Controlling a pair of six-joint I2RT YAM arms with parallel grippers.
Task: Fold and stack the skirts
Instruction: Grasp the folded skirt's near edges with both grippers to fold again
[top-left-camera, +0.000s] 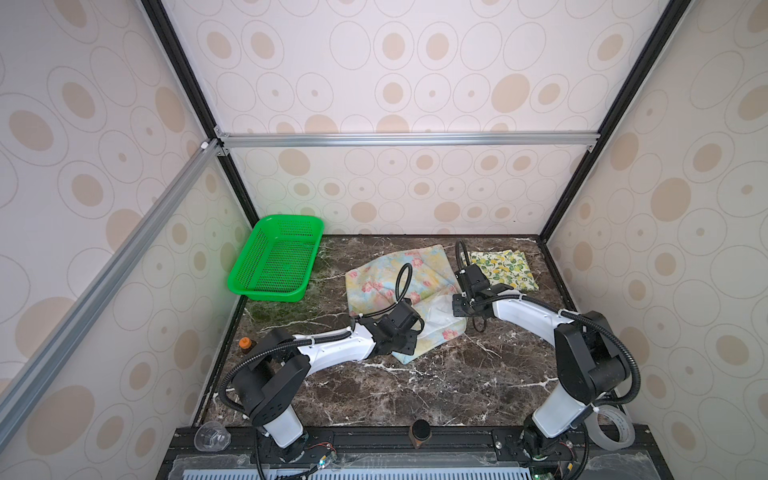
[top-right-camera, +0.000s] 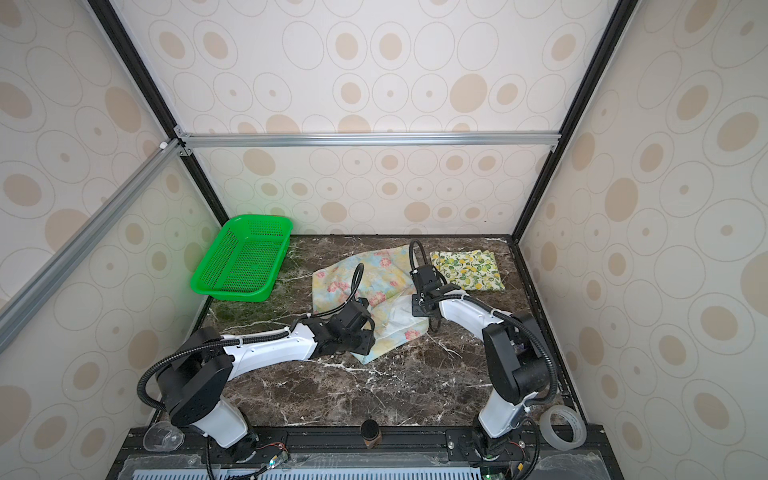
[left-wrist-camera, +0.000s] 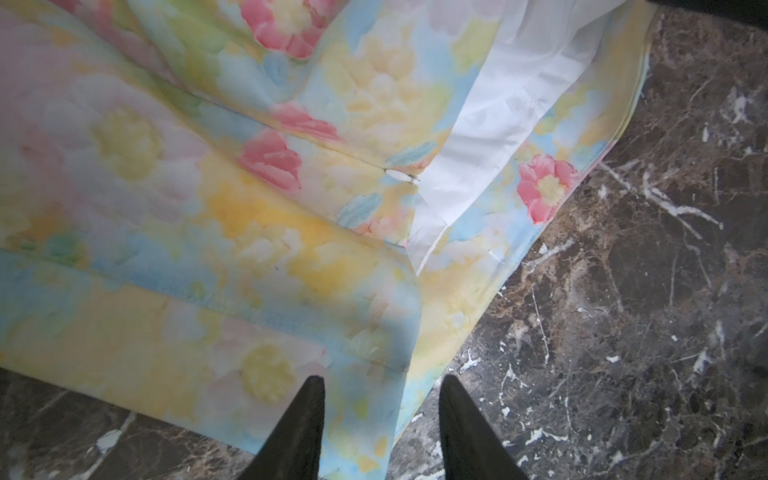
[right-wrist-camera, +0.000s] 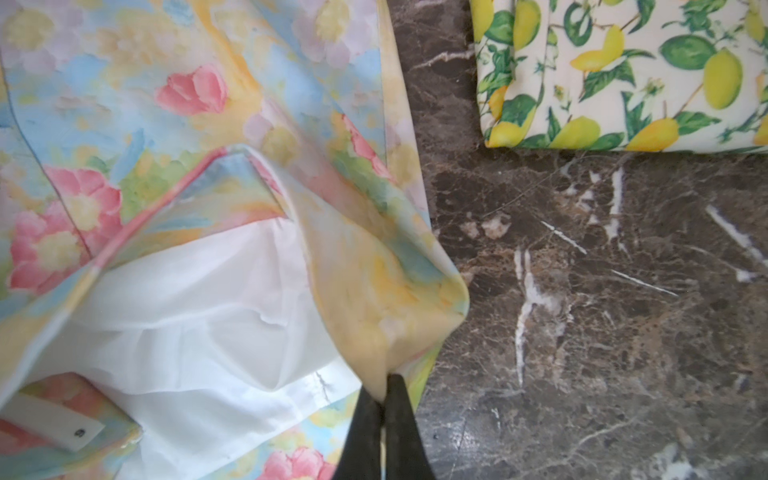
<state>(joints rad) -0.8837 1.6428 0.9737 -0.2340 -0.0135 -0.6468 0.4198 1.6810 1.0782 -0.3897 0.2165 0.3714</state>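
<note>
Floral skirt (top-left-camera: 395, 274) lies rumpled mid-frame on the desk (top-left-camera: 415, 386) in both top views, lemon skirt (top-left-camera: 505, 268) folded to its right. The right jaws pinch the floral skirt's yellow edge; the left jaws stand spread over its lower corner. Best to close left first, then lift both evenly, lining (right-wrist-camera: 187, 311) tucked in.

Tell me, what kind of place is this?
Probably a robot test booth: a left arm and right arm stand on a rail, a metal frame holds patterned panels, and a flowered skirt and lemon skirt lie on a marble-look table.
</note>
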